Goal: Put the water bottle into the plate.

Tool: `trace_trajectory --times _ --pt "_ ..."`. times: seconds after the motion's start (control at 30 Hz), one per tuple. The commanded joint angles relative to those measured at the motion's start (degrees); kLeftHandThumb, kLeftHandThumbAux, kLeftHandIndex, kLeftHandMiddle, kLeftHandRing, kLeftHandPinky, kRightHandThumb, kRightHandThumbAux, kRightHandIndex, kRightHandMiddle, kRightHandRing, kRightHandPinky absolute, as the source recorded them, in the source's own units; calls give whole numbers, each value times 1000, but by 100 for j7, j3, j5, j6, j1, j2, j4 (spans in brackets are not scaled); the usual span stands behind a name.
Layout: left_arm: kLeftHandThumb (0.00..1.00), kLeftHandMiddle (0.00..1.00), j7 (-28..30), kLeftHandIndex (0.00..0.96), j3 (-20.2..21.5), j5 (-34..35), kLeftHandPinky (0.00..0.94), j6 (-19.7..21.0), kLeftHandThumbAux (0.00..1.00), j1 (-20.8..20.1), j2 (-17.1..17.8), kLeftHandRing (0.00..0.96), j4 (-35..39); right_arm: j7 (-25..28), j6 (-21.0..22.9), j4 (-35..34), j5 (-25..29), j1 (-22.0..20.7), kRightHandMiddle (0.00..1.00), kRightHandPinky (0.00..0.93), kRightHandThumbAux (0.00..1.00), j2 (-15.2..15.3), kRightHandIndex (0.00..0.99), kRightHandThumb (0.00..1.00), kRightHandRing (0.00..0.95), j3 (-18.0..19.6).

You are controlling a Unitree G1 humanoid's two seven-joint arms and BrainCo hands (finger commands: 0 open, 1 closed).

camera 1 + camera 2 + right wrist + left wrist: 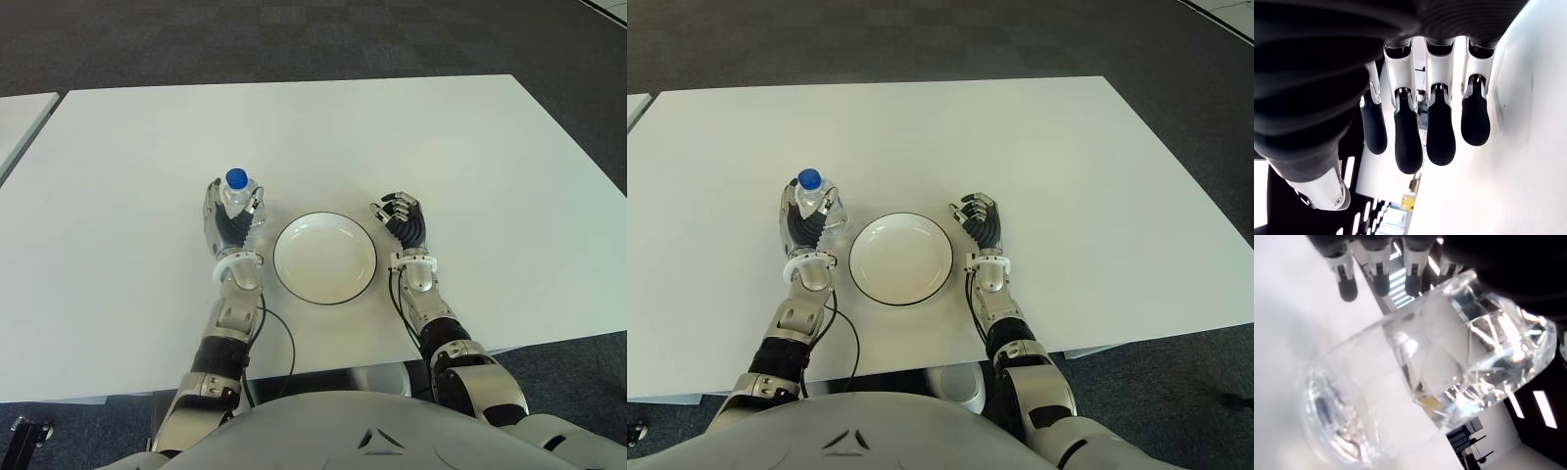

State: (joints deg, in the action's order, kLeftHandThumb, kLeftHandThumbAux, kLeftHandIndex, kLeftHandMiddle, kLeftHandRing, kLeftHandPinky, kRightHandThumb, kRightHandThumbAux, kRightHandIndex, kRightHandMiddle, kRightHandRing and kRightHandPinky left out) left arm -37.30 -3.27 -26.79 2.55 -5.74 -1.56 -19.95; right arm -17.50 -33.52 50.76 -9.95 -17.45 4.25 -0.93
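On the broad white rectangular desk before me, the round white ceramic plate sits in the middle. My left hand is just left of it, fingers open beside the upright clear plastic water bottle. My right hand shows just right of the plate, holding nothing.

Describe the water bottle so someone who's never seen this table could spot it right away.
On the white table, find the round white plate near the robot's edge. Just to the plate's left, the left hand is open beside a small clear water bottle standing upright. Its blue cap is the only bright colour there; the right hand, on the plate's other side, holds nothing.
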Motion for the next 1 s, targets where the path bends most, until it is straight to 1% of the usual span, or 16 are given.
trace_trajectory --times 0.03,0.13,0.23,0.33,0.53,0.6,0.7,0.93,1.0 --pt "735 0 -322 0 -147 -261 83 -182 330 -229 143 18 -461 30 87 4 5 125 630 656 728 -43 433 708 647 7" --pt "734 0 -449 0 -215 -377 75 -207 328 -314 196 11 -627 22 95 -22 -3 141 631 658 728 -46 433 708 647 4" --pt "734 0 -571 0 -331 -545 79 -146 325 -429 269 10 -803 4 129 -48 -8 151 631 657 728 -54 433 708 647 6" --pt "738 0 -653 0 -469 -752 103 1 323 -546 340 21 -955 -6 172 -72 -1 160 629 651 728 -64 433 707 645 14" --pt "744 13 -751 3 -667 -991 141 135 326 -687 439 44 -1152 18 207 -100 26 175 628 648 728 -73 433 707 642 27" --pt "760 38 -781 29 -738 -1066 168 155 333 -746 480 68 -1231 34 216 -103 37 176 626 646 728 -76 433 707 640 32" --pt "774 63 -809 54 -821 -1122 182 174 342 -802 529 87 -1299 48 223 -121 42 190 624 646 728 -76 433 707 638 31" --pt "781 105 -778 89 -942 -1166 214 275 359 -878 597 113 -1367 35 233 -139 37 204 619 638 728 -83 433 707 633 40" --pt "784 125 -739 104 -959 -1145 243 305 363 -903 606 132 -1382 25 228 -129 37 201 618 635 728 -84 433 706 631 46"
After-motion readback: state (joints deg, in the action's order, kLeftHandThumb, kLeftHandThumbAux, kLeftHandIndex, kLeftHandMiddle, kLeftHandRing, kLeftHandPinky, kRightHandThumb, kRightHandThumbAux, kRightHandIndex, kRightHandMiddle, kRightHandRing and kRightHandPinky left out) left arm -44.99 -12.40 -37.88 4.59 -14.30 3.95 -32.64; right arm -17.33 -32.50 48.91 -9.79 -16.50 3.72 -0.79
